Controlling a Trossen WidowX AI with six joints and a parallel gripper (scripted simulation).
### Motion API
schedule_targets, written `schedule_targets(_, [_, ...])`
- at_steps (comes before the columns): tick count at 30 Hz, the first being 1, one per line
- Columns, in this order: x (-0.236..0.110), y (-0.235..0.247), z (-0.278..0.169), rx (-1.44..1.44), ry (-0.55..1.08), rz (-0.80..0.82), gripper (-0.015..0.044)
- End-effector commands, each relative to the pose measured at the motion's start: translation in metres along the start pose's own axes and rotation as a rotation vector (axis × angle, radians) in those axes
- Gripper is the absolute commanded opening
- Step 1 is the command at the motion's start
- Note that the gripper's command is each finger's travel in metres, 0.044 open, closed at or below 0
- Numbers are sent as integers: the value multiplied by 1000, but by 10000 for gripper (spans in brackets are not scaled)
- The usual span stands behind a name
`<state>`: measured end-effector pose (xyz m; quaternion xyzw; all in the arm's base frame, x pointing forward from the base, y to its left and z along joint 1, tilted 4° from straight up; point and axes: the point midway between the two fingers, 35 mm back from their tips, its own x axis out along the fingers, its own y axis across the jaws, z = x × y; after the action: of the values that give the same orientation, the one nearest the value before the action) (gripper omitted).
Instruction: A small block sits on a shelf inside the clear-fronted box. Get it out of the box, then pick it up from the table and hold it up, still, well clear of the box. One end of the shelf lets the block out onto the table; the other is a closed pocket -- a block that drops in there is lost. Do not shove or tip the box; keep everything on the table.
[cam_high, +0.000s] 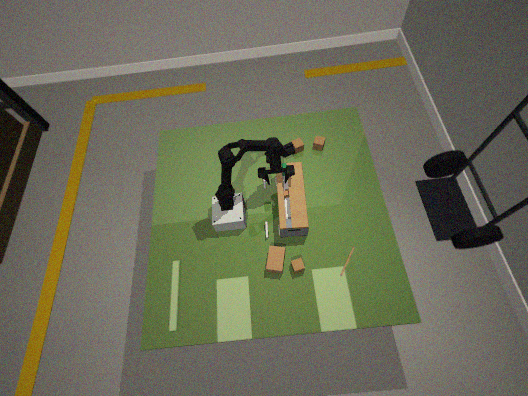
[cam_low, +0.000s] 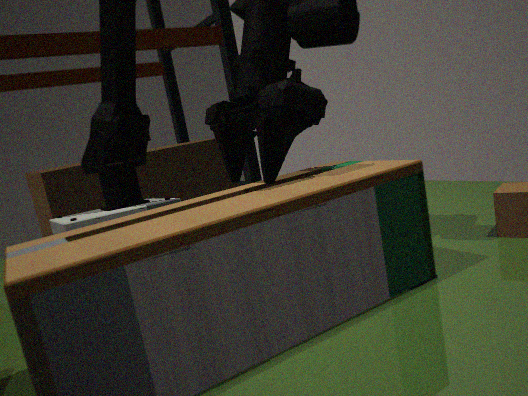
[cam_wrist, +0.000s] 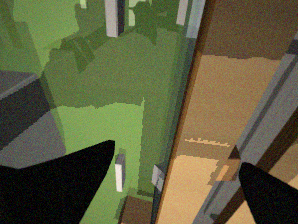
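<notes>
early going — the claw (cam_low: 255, 181) hangs open and empty, one finger tip at the slot in the box (cam_low: 210, 215) top near the desk's far edge. the small block (cam_wrist: 226, 172) sits inside on the shelf — pushing out, pickup and lift all remain.
</notes>
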<state>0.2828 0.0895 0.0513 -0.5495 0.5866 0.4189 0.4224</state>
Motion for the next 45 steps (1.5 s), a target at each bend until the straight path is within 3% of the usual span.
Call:
schedule_targets(1, [9, 1, 3, -4, 0, 11, 400])
schedule_targets(25, [47, 4, 12, -4, 0, 11, 400])
schedule_targets(29, [40, 2, 11, -1, 0, 1, 400])
schedule_targets(45, [55, 3, -27, -1, 4, 3, 400])
